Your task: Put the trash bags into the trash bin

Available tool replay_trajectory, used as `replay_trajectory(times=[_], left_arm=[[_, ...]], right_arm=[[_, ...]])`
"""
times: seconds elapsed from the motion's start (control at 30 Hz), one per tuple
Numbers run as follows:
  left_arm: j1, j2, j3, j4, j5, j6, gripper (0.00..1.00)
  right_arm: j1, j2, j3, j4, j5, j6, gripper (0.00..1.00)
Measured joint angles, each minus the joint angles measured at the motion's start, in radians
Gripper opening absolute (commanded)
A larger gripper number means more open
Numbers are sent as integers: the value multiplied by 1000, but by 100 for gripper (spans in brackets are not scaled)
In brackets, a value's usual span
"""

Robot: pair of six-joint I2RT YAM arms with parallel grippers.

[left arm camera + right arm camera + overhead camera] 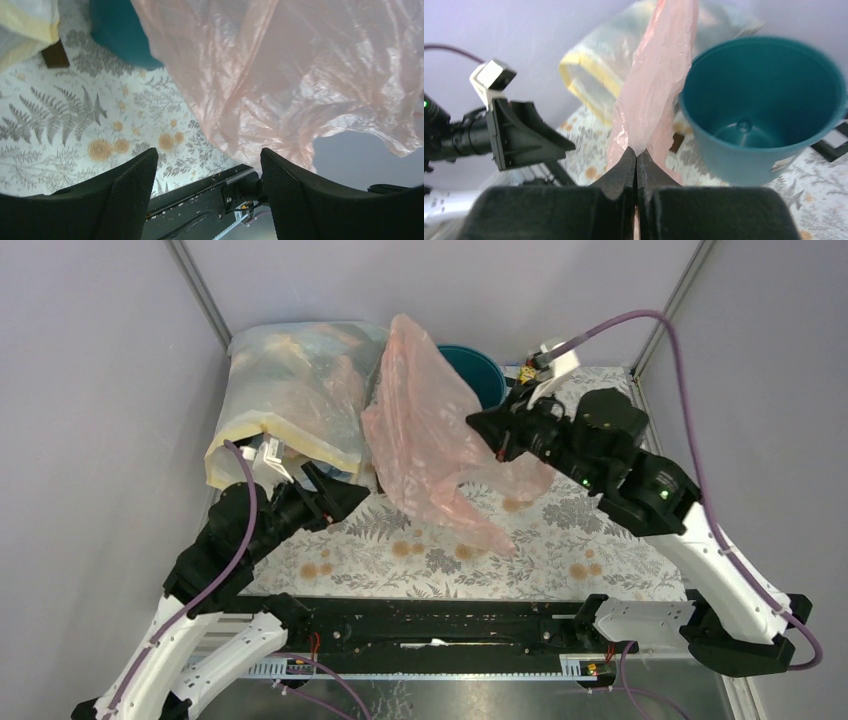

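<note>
A pale-pink trash bag [425, 430] hangs in the air over the middle of the table, in front of the teal-blue trash bin [480, 370] at the back. My right gripper [480, 428] is shut on the bag's edge and holds it up; in the right wrist view the bag [654, 85] rises from my closed gripper [636, 156], with the bin [764, 110] open and empty to the right. My left gripper [352, 495] is open and empty, left of the bag. In the left wrist view the bag [300, 70] hangs above my gripper [210, 172].
A large yellowish-white sack [295, 400] stuffed with bags stands at the back left, clear of the pink bag. The floral table cover [560, 540] lies under everything. The black rail [440, 625] runs along the near edge. Grey walls close in on both sides.
</note>
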Motion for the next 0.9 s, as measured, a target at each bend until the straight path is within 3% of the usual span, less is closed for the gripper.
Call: replay_trajectory(times=[0.23, 0.5, 0.6, 0.7, 0.73, 0.9], left_arm=[[0, 142, 136, 69, -2, 77, 78], [0, 362, 177, 181, 37, 109, 80], [0, 408, 177, 200, 57, 109, 82], [0, 420, 177, 237, 106, 98, 86], [0, 420, 176, 248, 124, 92, 87], [-40, 389, 130, 327, 186, 60, 88]], right_arm=[[0, 1, 158, -21, 200, -1, 0], [0, 55, 186, -76, 302, -5, 5], [0, 89, 186, -101, 299, -3, 17], [0, 112, 186, -120, 284, 5, 48], [0, 116, 186, -125, 279, 8, 53], [0, 139, 188, -139, 274, 10, 55]])
